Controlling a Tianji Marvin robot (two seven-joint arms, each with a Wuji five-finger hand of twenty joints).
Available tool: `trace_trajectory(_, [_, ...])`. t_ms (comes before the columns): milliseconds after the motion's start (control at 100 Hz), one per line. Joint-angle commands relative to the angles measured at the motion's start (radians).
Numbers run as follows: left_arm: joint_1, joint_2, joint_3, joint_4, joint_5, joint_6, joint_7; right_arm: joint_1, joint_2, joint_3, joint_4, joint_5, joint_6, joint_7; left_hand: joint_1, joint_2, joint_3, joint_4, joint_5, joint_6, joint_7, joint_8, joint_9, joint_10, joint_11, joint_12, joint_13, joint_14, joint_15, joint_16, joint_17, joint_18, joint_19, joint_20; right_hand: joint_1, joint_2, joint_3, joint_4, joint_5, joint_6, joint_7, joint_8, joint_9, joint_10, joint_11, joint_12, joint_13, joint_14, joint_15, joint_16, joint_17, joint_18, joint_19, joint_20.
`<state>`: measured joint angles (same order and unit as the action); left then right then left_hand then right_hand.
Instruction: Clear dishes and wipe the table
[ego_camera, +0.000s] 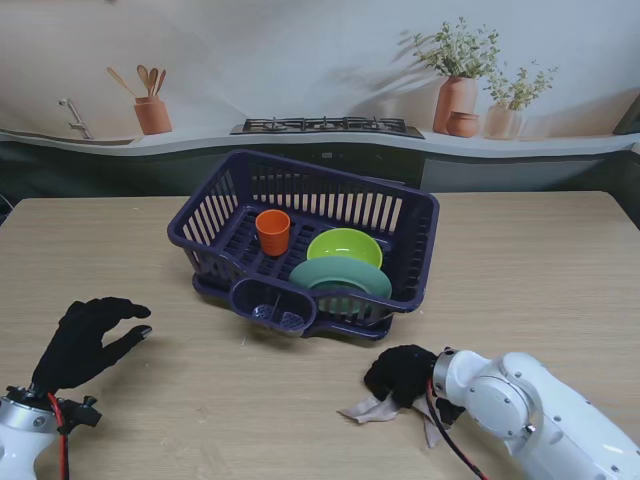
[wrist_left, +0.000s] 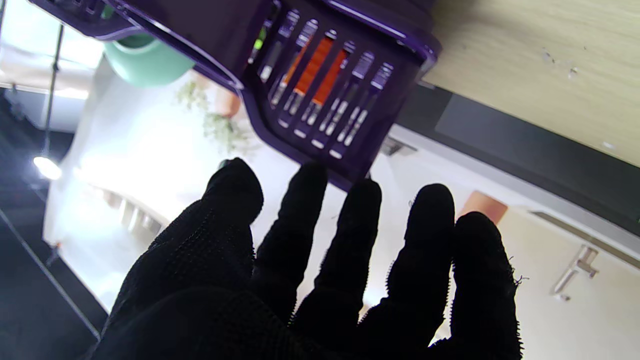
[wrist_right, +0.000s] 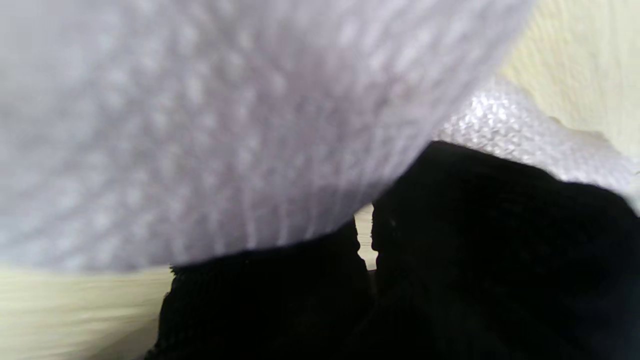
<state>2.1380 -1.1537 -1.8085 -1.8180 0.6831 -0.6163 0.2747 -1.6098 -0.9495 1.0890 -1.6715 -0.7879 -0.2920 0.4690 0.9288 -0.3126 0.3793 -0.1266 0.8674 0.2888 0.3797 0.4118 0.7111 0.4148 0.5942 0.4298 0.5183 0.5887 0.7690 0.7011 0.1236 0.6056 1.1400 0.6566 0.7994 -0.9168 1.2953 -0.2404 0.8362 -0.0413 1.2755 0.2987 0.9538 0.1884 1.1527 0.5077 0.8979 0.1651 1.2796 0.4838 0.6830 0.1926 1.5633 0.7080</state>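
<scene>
Orange cup (ego_camera: 273, 231), lime bowl (ego_camera: 344, 245) and green plate (ego_camera: 340, 276) sit in the purple rack (ego_camera: 412, 262); pale cloth (ego_camera: 372, 408) lies crumpled nearer me.

Support surface: light wood-grain table (ego_camera: 540, 260). Resting directly on it, mid-table and angled, a dark purple dish rack (ego_camera: 225, 215) with slatted walls. Nearer to me and right of centre, a pale crumpled cloth (ego_camera: 372, 408) lies flat on the wood, partly covered. Small specks on the wood, unidentifiable.
</scene>
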Motion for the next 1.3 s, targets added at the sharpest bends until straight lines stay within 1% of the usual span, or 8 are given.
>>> trace_trajectory(0, [0.003,-0.004,-0.001,-0.002,-0.001,-0.005,-0.009,-0.011,-0.02,-0.038,0.024,-0.001,0.006,0.027,0.008,0.043,0.01,0.035,0.037,0.008,-0.019,0.011,0.002,0.021,0.009,-0.007,0.015,0.023,0.009,0.008,-0.003,-0.002,0.035,0.02,0.045,0.024,-0.025,-0.023,-0.007,-0.005,-0.014,-0.016,-0.023,-0.021,-0.144,-0.034,0.003,0.013,-0.015,-0.011,0.008,-0.051,0.025,0.001])
trace_trajectory(150, [0.003,-0.004,0.0,-0.003,-0.001,-0.002,-0.007,0.023,-0.022,-0.092,0.029,0.03,0.031,0.021,0.006,0.045,0.011,0.035,0.044,0.01,-0.034,0.012,0.002,0.02,0.009,-0.007,0.016,0.021,0.009,0.008,-0.003,-0.002,0.035,0.02,0.045,0.025,-0.026,-0.023,-0.008,-0.007,-0.013,-0.015,-0.023,-0.022,-0.143,-0.035,0.003,0.012,-0.014,-0.012,0.008,-0.052,0.025,0.001])
trace_trajectory(290, [0.003,-0.004,-0.001,-0.003,-0.002,0.001,-0.011,0.013,-0.02,-0.067,0.035,0.012,0.019,0.025,0.003,0.045,0.015,0.036,0.059,0.009,-0.064,0.016,0.001,0.02,0.008,-0.007,0.015,0.022,0.009,0.008,-0.003,-0.002,0.035,0.02,0.045,0.026,-0.026,-0.022,-0.009,-0.007,-0.013,-0.014,-0.024,-0.021,-0.142,-0.035,0.002,0.012,-0.014,-0.013,0.007,-0.052,0.024,0.002])
trace_trajectory(390, [0.003,-0.004,-0.001,-0.004,-0.001,0.005,-0.007,-0.025,-0.02,-0.001,0.037,-0.027,-0.004,0.026,0.003,0.045,0.016,0.035,0.063,0.011,-0.073,0.026,0.001,0.022,0.009,-0.007,0.014,0.022,0.009,0.008,-0.003,-0.002,0.035,0.02,0.046,0.025,-0.026,-0.022,-0.009,-0.006,-0.012,-0.014,-0.024,-0.021,-0.141,-0.036,0.001,0.013,-0.013,-0.014,0.007,-0.052,0.025,0.002])
trace_trajectory(650, [0.005,-0.006,-0.002,-0.005,0.006,0.003,0.004,-0.151,-0.021,0.237,0.047,-0.184,-0.114,0.007,0.002,0.045,0.017,0.035,0.067,0.009,-0.088,0.044,0.002,0.019,0.009,-0.007,0.015,0.022,0.01,0.008,-0.003,-0.002,0.035,0.02,0.046,0.025,-0.024,-0.022,-0.009,-0.005,-0.012,-0.013,-0.026,-0.019,-0.139,-0.036,-0.001,0.015,-0.012,-0.014,0.005,-0.05,0.025,0.002])
trace_trajectory(860, [0.006,-0.007,-0.004,-0.003,0.012,0.0,0.013,-0.19,-0.022,0.331,0.064,-0.265,-0.156,-0.017,0.001,0.045,0.018,0.034,0.068,0.009,-0.094,0.051,0.001,0.019,0.008,-0.007,0.016,0.022,0.009,0.008,-0.003,-0.002,0.035,0.02,0.047,0.025,-0.022,-0.022,-0.009,-0.003,-0.013,-0.013,-0.028,-0.019,-0.138,-0.036,-0.004,0.017,-0.011,-0.014,0.002,-0.05,0.024,0.002])
trace_trajectory(1050, [0.008,-0.008,-0.002,-0.005,0.004,0.002,0.01,-0.179,-0.022,0.301,0.056,-0.241,-0.146,-0.008,0.002,0.045,0.018,0.034,0.069,0.009,-0.098,0.056,0.002,0.019,0.009,-0.007,0.015,0.021,0.009,0.008,-0.003,-0.002,0.035,0.02,0.046,0.026,-0.023,-0.023,-0.01,-0.003,-0.013,-0.013,-0.029,-0.019,-0.138,-0.036,-0.003,0.015,-0.01,-0.014,0.002,-0.05,0.026,0.003])
trace_trajectory(1290, [0.009,-0.008,-0.002,-0.006,-0.007,0.003,0.006,-0.104,-0.019,0.142,0.036,-0.134,-0.07,0.032,0.002,0.046,0.016,0.034,0.069,0.01,-0.101,0.061,0.001,0.018,0.009,-0.007,0.015,0.021,0.009,0.008,-0.005,-0.003,0.033,0.019,0.045,0.026,-0.025,-0.023,-0.01,-0.003,-0.013,-0.013,-0.027,-0.02,-0.137,-0.037,-0.002,0.014,-0.01,-0.014,0.005,-0.05,0.025,0.003])
